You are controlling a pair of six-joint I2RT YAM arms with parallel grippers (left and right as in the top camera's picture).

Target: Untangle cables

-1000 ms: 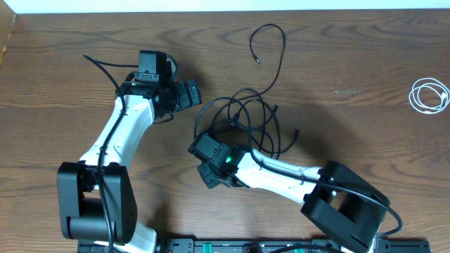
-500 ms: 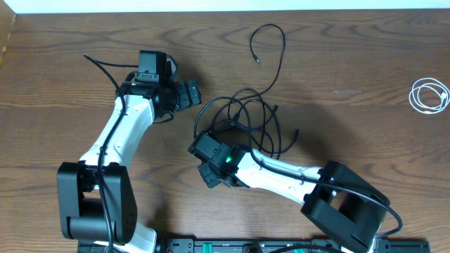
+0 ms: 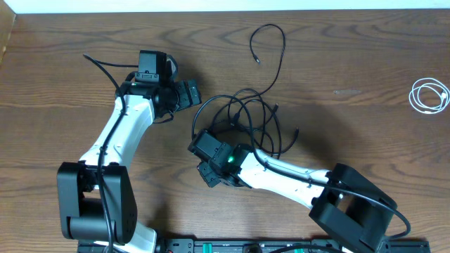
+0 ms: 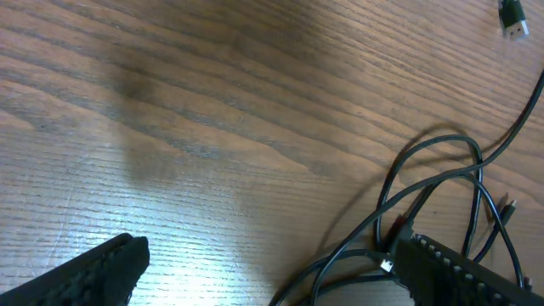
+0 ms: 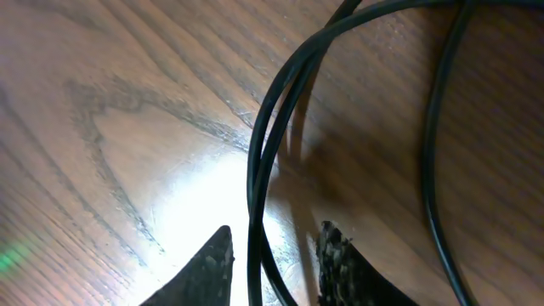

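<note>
A tangle of black cables (image 3: 246,116) lies mid-table, with one long loop running up to a plug end (image 3: 257,62). The white cord (image 3: 429,95) is coiled alone at the far right. My right gripper (image 3: 202,139) is low at the tangle's left edge. In the right wrist view its gripper (image 5: 272,263) is narrowly open, two black strands (image 5: 259,170) passing between the fingertips (image 5: 208,272) with a gap on each side. My left gripper (image 3: 188,95) hovers wide open just left of the tangle. In the left wrist view, cable loops (image 4: 433,183) lie by its right finger (image 4: 459,276).
The dark wooden table (image 3: 351,49) reaches a pale strip at the far edge (image 3: 225,5). A thicker black wire (image 3: 98,63) trails off the left arm. A black plug (image 4: 512,17) shows at the top right of the left wrist view.
The right jaws have parted a little around the two black strands. The right arm's rear section has shifted slightly right. The left arm has not moved.
</note>
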